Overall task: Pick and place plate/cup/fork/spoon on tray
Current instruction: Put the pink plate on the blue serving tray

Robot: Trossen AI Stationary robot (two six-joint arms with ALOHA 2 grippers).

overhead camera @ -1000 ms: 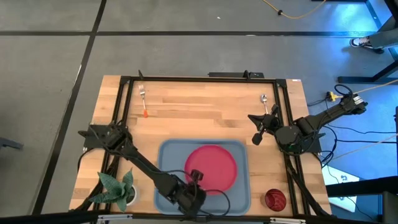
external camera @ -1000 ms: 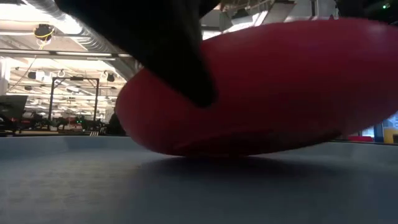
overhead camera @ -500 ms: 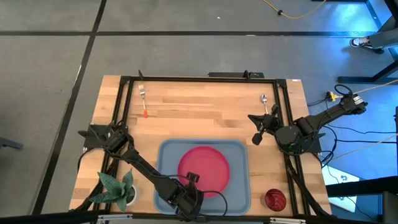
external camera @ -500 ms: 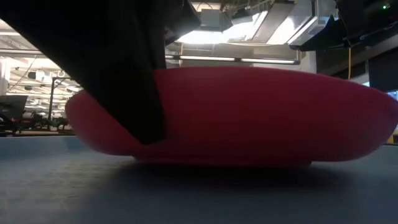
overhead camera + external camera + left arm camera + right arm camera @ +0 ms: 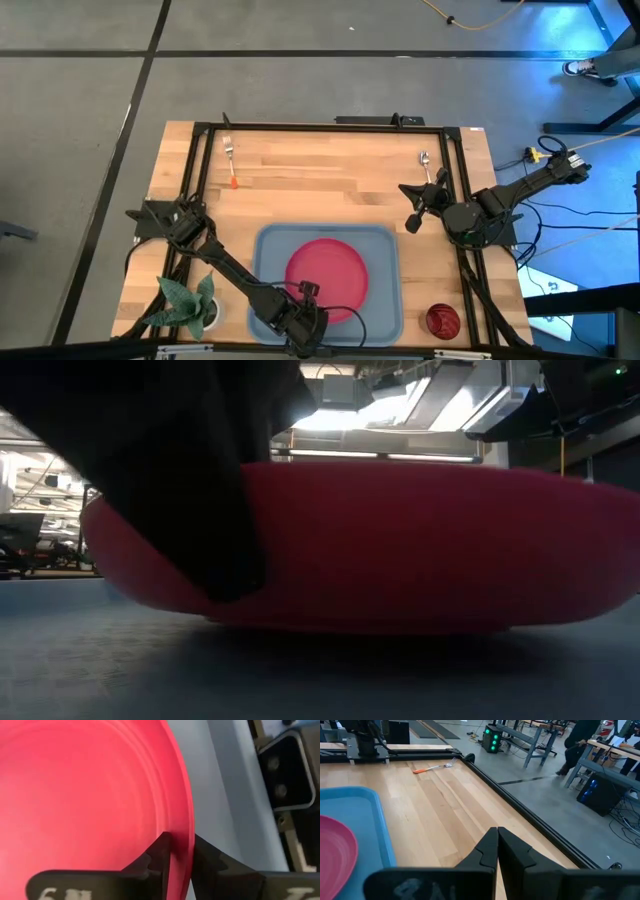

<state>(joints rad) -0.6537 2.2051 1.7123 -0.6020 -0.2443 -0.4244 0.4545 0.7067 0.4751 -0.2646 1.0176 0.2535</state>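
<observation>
The pinkish-red plate [image 5: 330, 275] lies on the grey-blue tray [image 5: 385, 250] at the table's near middle. My left gripper [image 5: 303, 292] is opening on the plate's near-left rim; the left wrist view shows it [image 5: 181, 852]. The plate fills the low view [image 5: 400, 540]. My right gripper [image 5: 412, 207] is shut and empty above the wood at the right [image 5: 497, 845]. The fork [image 5: 230, 160] lies at the far left, the spoon [image 5: 425, 165] at the far right. The dark red cup [image 5: 442, 320] stands at the near right, off the tray. My left gripper is letting go of the plate's near-left rim [image 5: 186, 827], still between its two fingers, one on the plate's inner face [image 5: 161, 851] and one on the outer side [image 5: 204, 856]. The fingers come from the table's near side. In the low view the plate sits level, its base on the tray [image 5: 350, 628].
A green plant [image 5: 190, 300] stands at the near left corner. A black frame [image 5: 330, 127] runs around the work area. Bare wood lies between the tray and the far edge. People and benches show in the room beyond [image 5: 575, 740].
My left gripper has carried the plate a little toward the table's left and near edges and down. The plate was tilted and clear of the tray; now it is level with its base on the tray.
</observation>
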